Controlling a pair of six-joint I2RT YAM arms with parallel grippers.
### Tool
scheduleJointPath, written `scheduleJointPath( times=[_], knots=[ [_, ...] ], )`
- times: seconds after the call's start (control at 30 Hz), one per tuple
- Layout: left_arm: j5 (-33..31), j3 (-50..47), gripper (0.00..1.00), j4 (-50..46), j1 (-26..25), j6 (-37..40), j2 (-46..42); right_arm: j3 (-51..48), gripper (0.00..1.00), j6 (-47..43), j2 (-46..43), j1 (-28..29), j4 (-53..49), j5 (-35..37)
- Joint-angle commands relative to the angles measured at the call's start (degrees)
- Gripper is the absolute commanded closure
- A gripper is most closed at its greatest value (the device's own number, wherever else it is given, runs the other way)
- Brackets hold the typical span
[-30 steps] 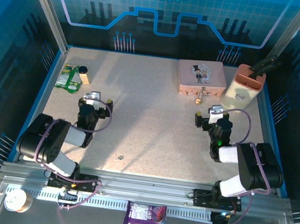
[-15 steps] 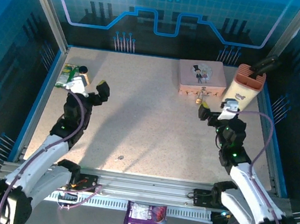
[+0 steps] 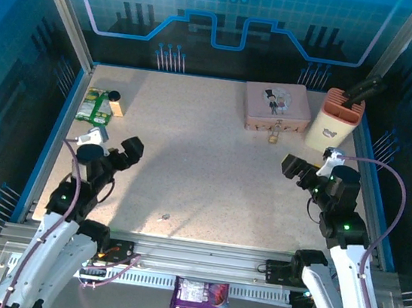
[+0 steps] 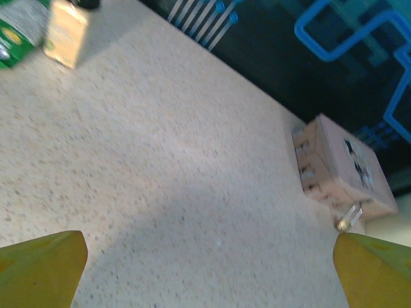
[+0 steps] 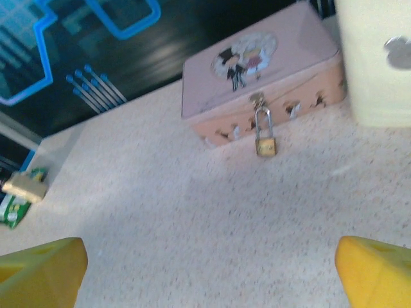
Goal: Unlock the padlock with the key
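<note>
The padlock (image 5: pixel 265 144) hangs by its thin shackle from the clasp on the front of the pink tin (image 5: pixel 257 83), with its brass body lying on the table (image 3: pixel 205 161) just in front of the tin. The shackle looks closed, so nothing of the unlocking appears done. A tiny grey speck near the front edge of the table, well apart from the lock and roughly between the two arms, is probably the key (image 3: pixel 166 216), though it is too small to make out its shape or which way it points. It lies loose, and no hand touches it. The left hand (image 3: pixel 112 142) hovers over the left side of the table with its fingers spread wide and nothing between them. The right hand (image 3: pixel 310 162) is likewise wide open and empty, raised near the lock and facing the tin. What is left is the whole job: picking up the key, steadying the lock, fitting and turning the key. The keyhole cannot be seen from any angle. The left wrist view is blurred, with the lock a mere glint by the tin's corner, and the cream holder (image 3: pixel 333 125) beside the tin is cut off in the right wrist view.
</note>
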Motion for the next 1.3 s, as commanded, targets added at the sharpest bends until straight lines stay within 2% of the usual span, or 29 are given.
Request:
scheduleJointPath(
  times=[0.0, 0.1, 0.3, 0.43, 0.53, 0.7, 0.83, 1.03, 1.27],
  knots=[
    [6.8, 0.4, 0.01, -4.3, 0.3, 3.2, 1.8, 4.0, 0.00, -1.8, 1.3, 4.6, -7.2, -2.5],
    [7.9, -1.0, 0.01, -4.4, -0.2, 2.5, 0.7, 5.3, 0.00, -1.3, 2.7, 12.9, -9.1, 3.1],
    [8.3, -4.2, 0.01, -5.4, -2.9, 3.2, -3.7, 6.7, 0.00, 5.0, 9.5, 34.6, -9.3, 17.0],
    [5.0, -5.7, 0.01, -8.2, -4.3, 4.0, -8.9, 9.7, 0.01, 9.2, 19.7, 47.8, -8.3, 23.1],
    [0.8, -6.8, 0.01, -9.2, -4.6, 3.9, -14.0, 13.8, 0.03, 11.3, 28.6, 54.1, -7.4, 23.6],
    [-9.5, -8.7, 0.01, -12.7, -4.6, 3.6, -20.9, 20.9, 0.06, 14.2, 42.7, 60.3, -6.2, 21.2],
    [-15.8, -9.4, 0.01, -16.0, -4.6, 3.5, -24.6, 28.3, 0.11, 16.1, 54.3, 62.9, -7.7, 16.8],
    [-17.8, -9.5, 0.01, -17.7, -4.5, 2.6, -26.6, 42.2, 0.21, 16.8, 71.2, 65.4, -16.4, 11.0],
    [-19.5, -8.8, 0.01, -19.6, -4.6, 0.9, -27.4, 51.9, 0.34, 18.3, 81.8, 66.3, -22.0, 9.1]
  ],
)
